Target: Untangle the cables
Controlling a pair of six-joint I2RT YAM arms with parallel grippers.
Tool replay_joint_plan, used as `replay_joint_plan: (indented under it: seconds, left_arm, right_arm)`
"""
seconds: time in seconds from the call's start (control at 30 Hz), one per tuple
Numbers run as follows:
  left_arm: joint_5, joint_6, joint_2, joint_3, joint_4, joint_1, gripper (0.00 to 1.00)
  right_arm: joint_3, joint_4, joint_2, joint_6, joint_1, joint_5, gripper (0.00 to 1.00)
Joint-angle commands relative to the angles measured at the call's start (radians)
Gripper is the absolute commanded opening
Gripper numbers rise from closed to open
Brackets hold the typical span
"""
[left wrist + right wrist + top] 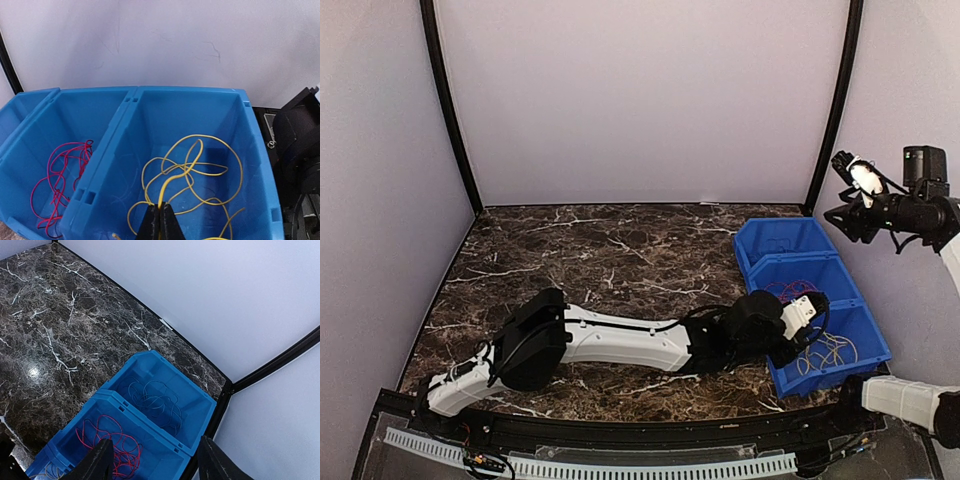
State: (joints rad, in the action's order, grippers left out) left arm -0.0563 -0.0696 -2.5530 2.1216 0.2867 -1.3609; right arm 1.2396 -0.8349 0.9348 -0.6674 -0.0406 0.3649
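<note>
At the lower right of the top view, the three-compartment bin (745, 262) holds the cables apart: the yellow cable (186, 170) in the lowest compartment, the red cable (60, 175) in the middle one, the blue cable (155, 400) in the uppermost. The left claw (161, 220) is closed in the lowest compartment, apparently pinching a yellow strand. The right claw (156, 441) hangs high, spread wide, holding nothing. No bundle shows on the surface (620, 250). Judgement: separation is essentially complete; release and withdrawal remain.
</note>
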Motion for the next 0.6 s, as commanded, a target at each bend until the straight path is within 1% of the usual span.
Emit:
replay_joint_plan:
  seconds: [0.0,0.13,0.23,0.57]
  left_arm:
    - [0.103,0.026,0.011,0.038,-0.023,-0.01,0.03]
    - [0.126,0.034,0.024,0.041,-0.045,-0.009,0.15]
    - [0.116,0.035,0.048,0.031,-0.063,-0.009,0.2]
    - [0.07,0.022,0.202,-0.123,-0.046,0.001,0.47]
  right_arm:
    - [-0.017,0.048,-0.021,0.02,-0.004,0.027,0.59]
    - [-0.029,0.045,-0.009,0.029,-0.004,0.062,0.6]
    - [-0.037,0.052,0.004,0.039,-0.004,0.079,0.6]
    - [-0.051,0.069,0.052,0.047,-0.004,0.153,0.61]
